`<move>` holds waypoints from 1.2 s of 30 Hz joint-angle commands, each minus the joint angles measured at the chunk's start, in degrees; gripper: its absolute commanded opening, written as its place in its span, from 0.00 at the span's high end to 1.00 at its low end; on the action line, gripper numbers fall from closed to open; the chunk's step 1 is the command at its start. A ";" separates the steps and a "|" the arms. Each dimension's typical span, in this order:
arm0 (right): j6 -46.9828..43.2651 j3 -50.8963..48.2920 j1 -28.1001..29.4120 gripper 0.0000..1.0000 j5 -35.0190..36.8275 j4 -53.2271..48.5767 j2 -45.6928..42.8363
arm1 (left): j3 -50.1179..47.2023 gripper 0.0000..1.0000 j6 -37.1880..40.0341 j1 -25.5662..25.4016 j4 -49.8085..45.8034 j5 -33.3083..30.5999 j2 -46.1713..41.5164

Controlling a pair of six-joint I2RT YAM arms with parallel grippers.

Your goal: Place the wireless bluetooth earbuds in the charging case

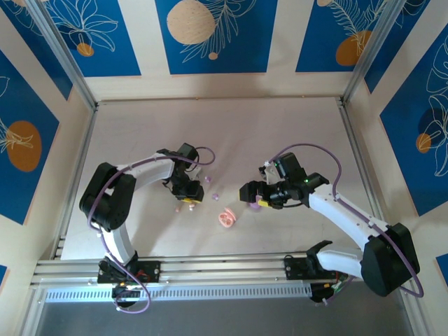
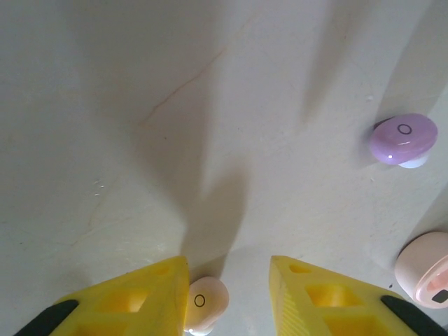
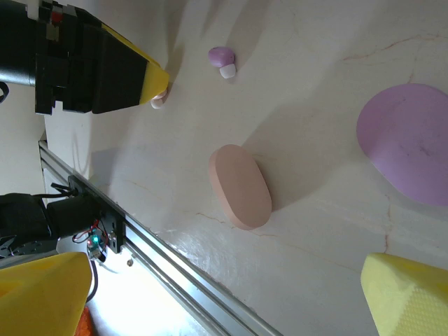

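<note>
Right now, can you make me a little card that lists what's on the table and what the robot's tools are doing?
left tool: open, tips on either side of a pale pink earbud, which touches one finger
right tool: open, holding nothing
purple earbud: lying loose on the table, apart from both tools
pink charging case: on the table, in front of the right tool
purple charging case: on the table, close to the right tool
</note>
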 commanded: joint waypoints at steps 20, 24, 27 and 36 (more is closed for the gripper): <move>0.50 -1.12 -0.30 0.01 -1.77 -0.15 -1.59 | -1.50 0.61 1.08 -0.17 -1.79 1.13 -0.01; 0.63 -1.32 -0.28 0.01 -1.93 0.09 -1.41 | -2.78 0.61 0.31 -0.59 -1.20 1.83 -1.20; 0.63 -1.44 -0.28 0.01 -1.97 0.23 -1.29 | -3.63 0.61 -0.15 -0.95 -1.01 1.96 -1.95; 0.70 -1.46 -0.28 0.01 -2.09 0.51 -1.23 | -5.51 0.61 -1.41 -1.92 0.65 4.30 -2.98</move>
